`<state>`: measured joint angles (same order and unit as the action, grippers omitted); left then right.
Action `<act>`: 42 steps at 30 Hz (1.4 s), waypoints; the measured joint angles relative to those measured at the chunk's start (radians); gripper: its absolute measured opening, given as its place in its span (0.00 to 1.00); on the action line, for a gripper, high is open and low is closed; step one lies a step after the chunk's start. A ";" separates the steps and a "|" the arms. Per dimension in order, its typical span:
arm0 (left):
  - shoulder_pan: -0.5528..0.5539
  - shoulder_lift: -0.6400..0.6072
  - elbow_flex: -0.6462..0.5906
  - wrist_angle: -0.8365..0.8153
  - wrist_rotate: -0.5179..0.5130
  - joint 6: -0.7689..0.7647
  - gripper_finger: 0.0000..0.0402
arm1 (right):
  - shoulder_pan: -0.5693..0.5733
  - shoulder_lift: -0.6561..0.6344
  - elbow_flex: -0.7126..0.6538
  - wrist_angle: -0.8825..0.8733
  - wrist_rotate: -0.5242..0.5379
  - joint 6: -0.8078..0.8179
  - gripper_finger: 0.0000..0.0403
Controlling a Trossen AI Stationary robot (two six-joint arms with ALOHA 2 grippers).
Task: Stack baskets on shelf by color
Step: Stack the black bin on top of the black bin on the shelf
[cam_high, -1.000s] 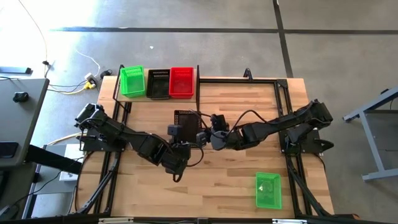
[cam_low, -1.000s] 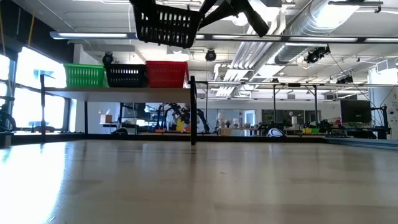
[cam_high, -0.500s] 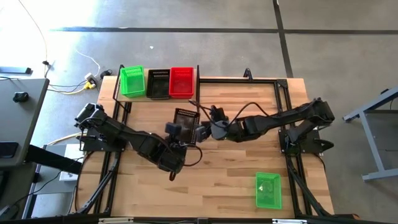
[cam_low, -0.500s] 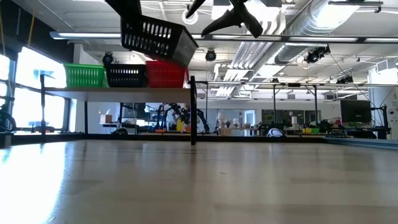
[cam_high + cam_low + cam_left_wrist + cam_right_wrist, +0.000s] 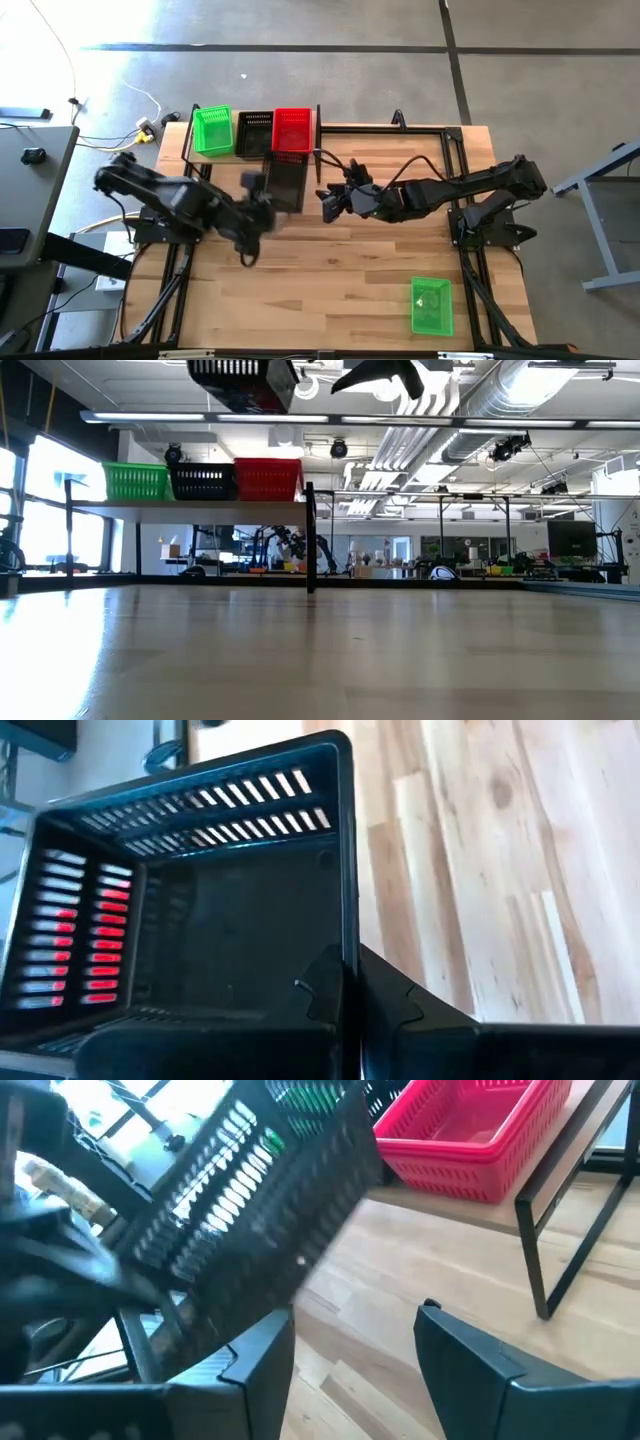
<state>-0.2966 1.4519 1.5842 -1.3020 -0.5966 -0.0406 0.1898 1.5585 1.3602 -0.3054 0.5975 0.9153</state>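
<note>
Black basket (image 5: 287, 184), clamped by its rim in the left gripper (image 5: 345, 995) just before the shelf (image 5: 320, 135), should go level onto the black one (image 5: 254, 133), while the right gripper (image 5: 352, 1352) gapes empty.

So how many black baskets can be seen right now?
2. One black basket sits on the shelf between green and red; the other is held by the left gripper. Stacked ones may be hidden.

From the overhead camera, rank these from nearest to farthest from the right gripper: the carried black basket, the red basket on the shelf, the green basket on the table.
From the right gripper:
1. Carried black basket, just beside it, in the left gripper.
2. Red basket, on the shelf.
3. Green basket, table's near right corner.
</note>
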 joint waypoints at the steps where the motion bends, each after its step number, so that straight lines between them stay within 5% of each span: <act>1: 0.009 -0.028 -0.001 -0.006 0.001 0.002 0.00 | 0.000 0.000 0.000 0.002 0.000 -0.001 0.47; 18: 0.281 -0.420 -0.001 -0.008 0.047 0.197 0.00 | -0.018 -0.002 0.000 0.005 0.002 -0.106 0.47; 42: 0.781 -0.396 -0.001 0.034 0.453 0.486 0.00 | -0.187 -0.122 0.000 -0.001 -0.070 -0.432 0.47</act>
<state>0.4843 1.0557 1.5833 -1.2680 -0.1433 0.4458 0.0028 1.4364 1.3602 -0.3064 0.5278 0.4832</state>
